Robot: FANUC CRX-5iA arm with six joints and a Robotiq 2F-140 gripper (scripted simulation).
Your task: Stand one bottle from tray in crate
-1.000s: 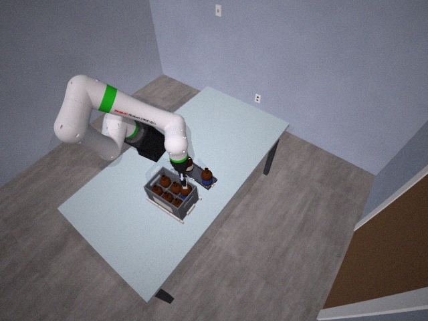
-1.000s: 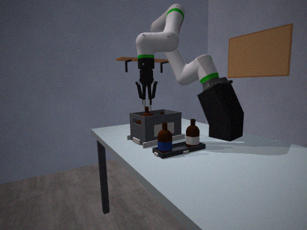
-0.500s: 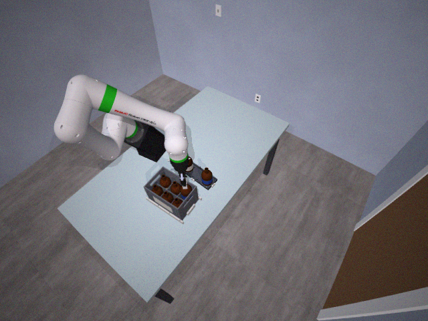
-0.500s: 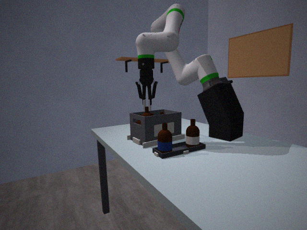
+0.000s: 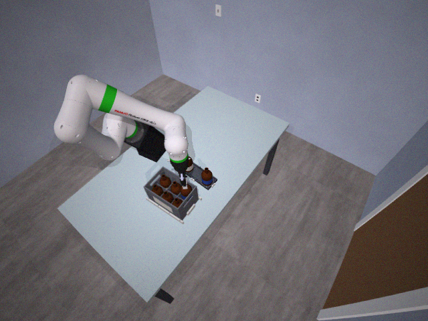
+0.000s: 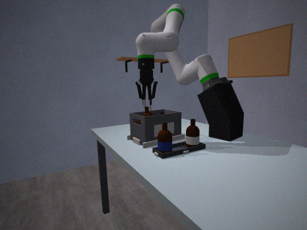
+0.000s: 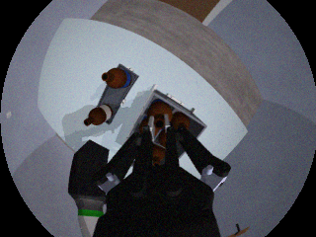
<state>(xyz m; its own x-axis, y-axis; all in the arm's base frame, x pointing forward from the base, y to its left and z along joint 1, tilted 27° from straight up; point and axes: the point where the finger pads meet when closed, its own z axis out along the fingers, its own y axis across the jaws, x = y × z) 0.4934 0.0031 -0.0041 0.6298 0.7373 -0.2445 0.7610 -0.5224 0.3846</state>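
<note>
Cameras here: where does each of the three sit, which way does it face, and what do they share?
Top: high in the room, angled down on the table; whole arm shows.
Exterior: near table height off one end, facing the crate and tray; arm and black pedestal show.
Wrist: behind the gripper, looking down its fingers at the held bottle.
Shared: all three show the crate, the tray's two bottles and the gripper shut on a bottle neck.

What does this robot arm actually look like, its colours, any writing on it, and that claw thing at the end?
The arm is made of smooth, rounded white tubes, with bright green bands at the joints and red and dark lettering along one segment. It rises from a slanted black block. The gripper at the tip is black, with two slim linkage fingers ending in pale pads. No loose cables show.
</note>
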